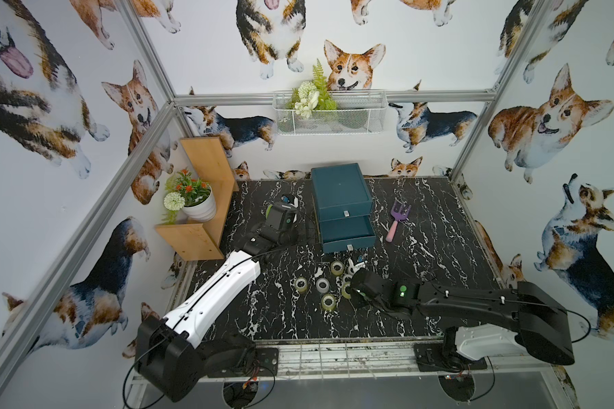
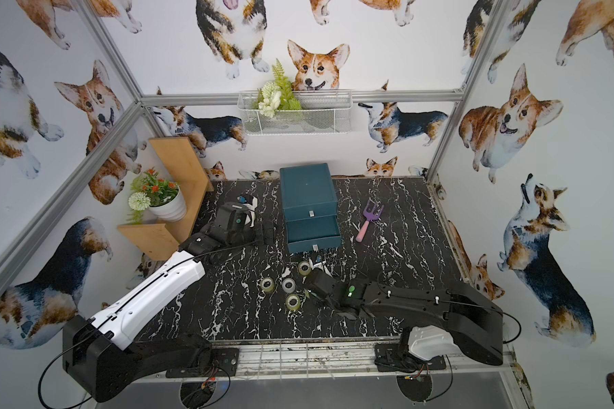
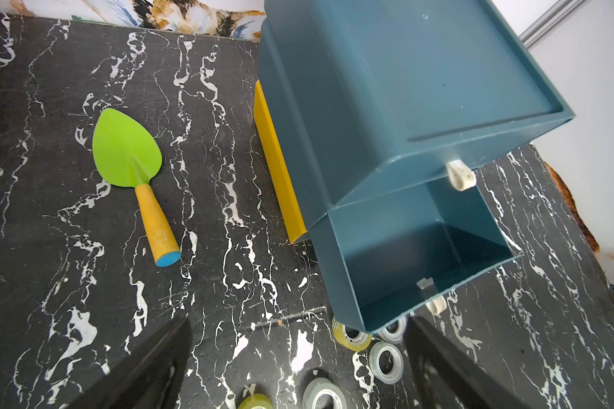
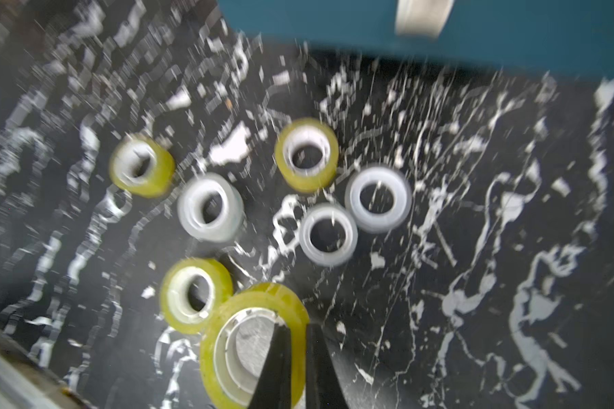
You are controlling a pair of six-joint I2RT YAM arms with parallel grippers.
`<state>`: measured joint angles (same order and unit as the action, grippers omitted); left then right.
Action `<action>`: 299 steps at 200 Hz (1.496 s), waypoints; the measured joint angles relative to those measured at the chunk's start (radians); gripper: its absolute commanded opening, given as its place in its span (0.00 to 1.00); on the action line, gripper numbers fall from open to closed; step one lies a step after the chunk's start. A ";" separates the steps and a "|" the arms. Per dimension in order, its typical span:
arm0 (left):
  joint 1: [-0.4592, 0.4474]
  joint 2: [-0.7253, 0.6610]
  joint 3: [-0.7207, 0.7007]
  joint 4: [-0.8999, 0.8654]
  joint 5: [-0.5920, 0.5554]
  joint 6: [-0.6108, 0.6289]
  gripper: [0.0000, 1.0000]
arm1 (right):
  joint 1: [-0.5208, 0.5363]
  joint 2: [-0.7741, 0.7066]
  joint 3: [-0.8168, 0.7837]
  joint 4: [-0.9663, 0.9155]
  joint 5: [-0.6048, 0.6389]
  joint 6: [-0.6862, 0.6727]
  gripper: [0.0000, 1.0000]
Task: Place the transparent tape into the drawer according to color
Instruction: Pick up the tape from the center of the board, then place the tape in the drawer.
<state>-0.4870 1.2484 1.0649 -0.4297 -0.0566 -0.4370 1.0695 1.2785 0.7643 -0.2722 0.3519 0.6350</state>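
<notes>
Though light and stiff, likely slick, so best pinched across the wall: yellow-green tape roll (image 4: 208,354) clamped so in right gripper (image 4: 296,329), just beside loose rolls (image 4: 210,209) on table (image 1: 440,248), before open drawer (image 1: 348,232); left gripper (image 3: 300,320) spread wide, empty.

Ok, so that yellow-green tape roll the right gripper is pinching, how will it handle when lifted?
Probably stiff: the yellow-green tape roll is a thick ring on a pale core. The right gripper pinches only one wall, so it may swivel or slip. Being round, it would likely roll if set on edge.
</notes>
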 measured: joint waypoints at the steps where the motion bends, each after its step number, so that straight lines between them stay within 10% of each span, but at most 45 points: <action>1: 0.000 0.000 0.000 0.000 0.000 0.000 0.99 | -0.002 -0.002 0.003 0.000 0.001 -0.002 0.00; 102: -0.012 0.002 0.002 -0.002 0.000 -0.001 0.99 | -0.364 0.136 0.303 0.095 0.073 -0.199 0.00; 157: -0.030 -0.017 0.003 -0.008 -0.001 -0.016 0.99 | -0.373 0.230 0.320 0.116 0.080 -0.203 0.06; 211: -0.061 -0.071 -0.082 -0.007 -0.018 -0.065 0.99 | -0.376 0.248 0.309 0.133 0.080 -0.201 0.42; 299: -0.162 -0.177 -0.258 0.011 -0.089 -0.185 0.98 | -0.334 0.045 0.216 0.181 0.054 -0.193 0.51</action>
<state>-0.6491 1.0718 0.8070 -0.4187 -0.1455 -0.6216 0.7357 1.3231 0.9802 -0.0914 0.4057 0.4419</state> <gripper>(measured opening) 0.993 0.505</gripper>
